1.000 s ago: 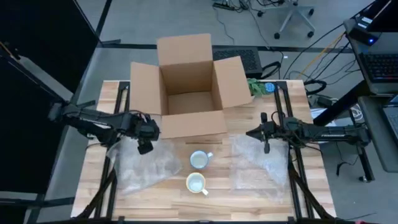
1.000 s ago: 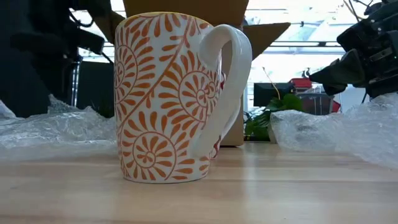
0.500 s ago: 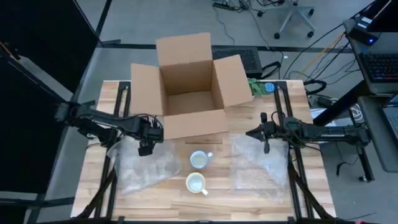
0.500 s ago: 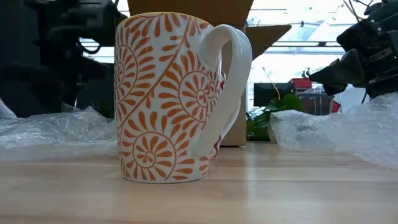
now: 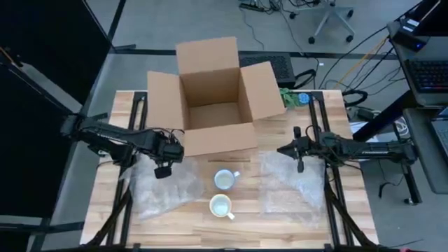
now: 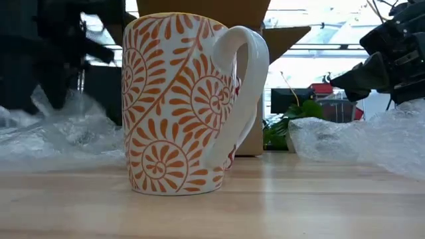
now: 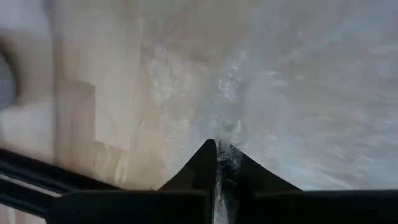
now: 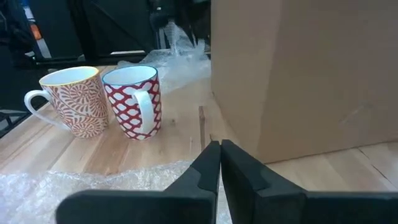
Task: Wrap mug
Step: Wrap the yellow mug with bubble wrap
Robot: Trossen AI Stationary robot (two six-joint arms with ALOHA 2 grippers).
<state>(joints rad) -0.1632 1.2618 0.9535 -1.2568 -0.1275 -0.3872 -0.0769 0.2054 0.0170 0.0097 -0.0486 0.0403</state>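
Two mugs mid-table, just apart: orange-patterned mug (image 5: 220,206) nearer, red-patterned mug (image 8: 132,99) behind it, largely hidden in the low view. Left gripper (image 5: 162,170) pinches the far edge of the left bubble wrap sheet (image 5: 159,189), fingertips blurred. Right gripper (image 5: 299,165) waits, fingers together, over the right bubble wrap sheet (image 5: 288,182); open cardboard box (image 5: 212,98) beyond.

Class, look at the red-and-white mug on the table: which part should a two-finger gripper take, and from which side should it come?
Probably best: grip the red-and-white mug by its rim wall from straight above. It stands upright with its mouth open. The orange mug stands close beside it, and its own handle juts out, so a side approach looks cramped.
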